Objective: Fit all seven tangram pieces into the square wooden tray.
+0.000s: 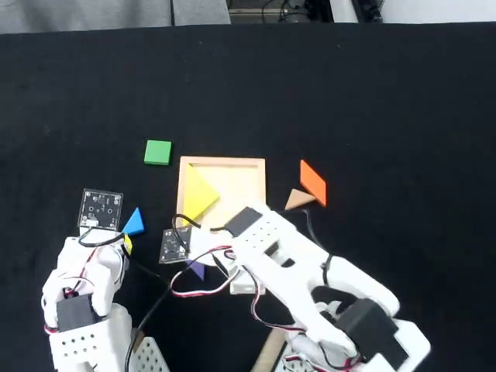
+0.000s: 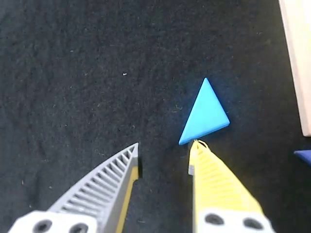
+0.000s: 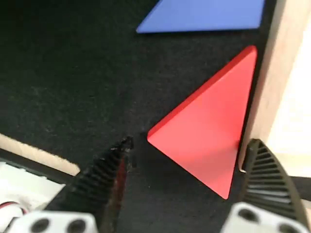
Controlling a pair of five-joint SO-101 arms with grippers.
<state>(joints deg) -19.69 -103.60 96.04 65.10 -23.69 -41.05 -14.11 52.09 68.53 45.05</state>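
The square wooden tray [image 1: 232,174] lies mid-table with a yellow triangle [image 1: 200,194] inside it. My left gripper [image 2: 164,148] is open low over the cloth, and its yellow fingertip [image 2: 197,148] touches a corner of the small blue triangle [image 2: 204,114]. That triangle also shows left of the tray [image 1: 134,222]. My right gripper [image 3: 188,145] is open, its fingers either side of a red triangle [image 3: 209,131] that lies flat against the tray's outer wall [image 3: 272,87]. A blue-violet piece [image 3: 204,14] lies just beyond it [image 1: 198,270]. The right arm [image 1: 263,240] covers the tray's near edge.
A green square [image 1: 158,152] sits off the tray's far left corner. An orange parallelogram [image 1: 313,182] and a tan triangle [image 1: 298,200] lie right of the tray. The black cloth is bare at the back and far right.
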